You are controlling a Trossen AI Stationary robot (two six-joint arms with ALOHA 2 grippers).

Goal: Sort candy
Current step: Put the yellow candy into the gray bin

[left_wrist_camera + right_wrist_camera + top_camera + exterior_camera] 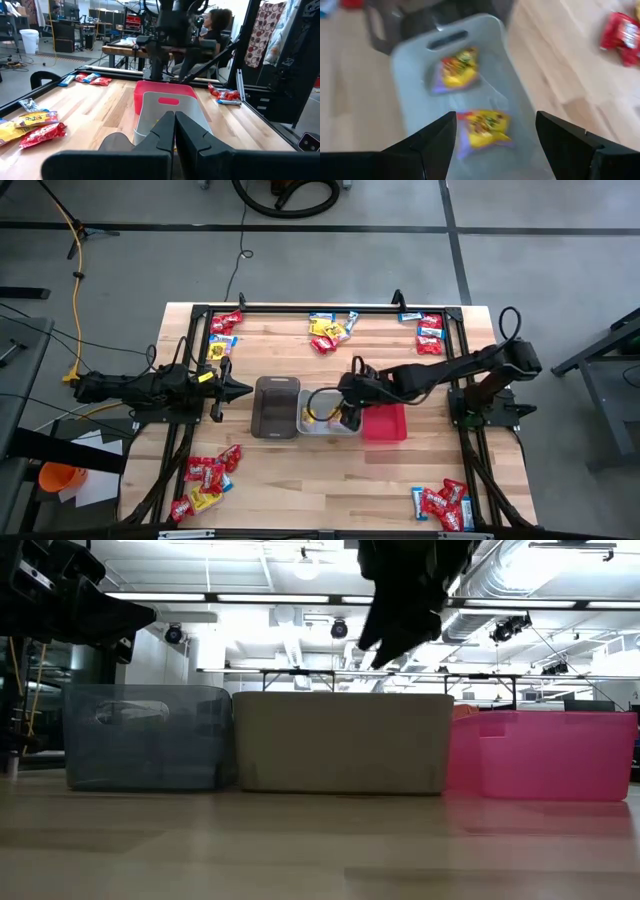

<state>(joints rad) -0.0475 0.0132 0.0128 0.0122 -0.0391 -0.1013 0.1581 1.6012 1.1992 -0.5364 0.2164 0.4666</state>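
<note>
The wooden table (300,470) is filling the middle of the high view, with the brown bin (276,407), grey bin (318,423) and pink bin (385,423) sitting in a row at its centre. The right gripper (347,416) is hovering over the grey bin with jaws spread wide and empty, while the left gripper (243,389) is waiting at centre left, jaws closed. Two yellow packets (483,128) are lying inside the grey bin, and more candy (206,477) is lying in piles near the table's corners and top edge.

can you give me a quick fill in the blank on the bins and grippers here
1. The grey bin holds ___ yellow packets.
2. The right gripper, above the grey bin, is ___.
3. The bin farthest toward the right arm's side is the ___ bin.
4. The left gripper is ___.

Missing words: two; open; pink; shut
</note>
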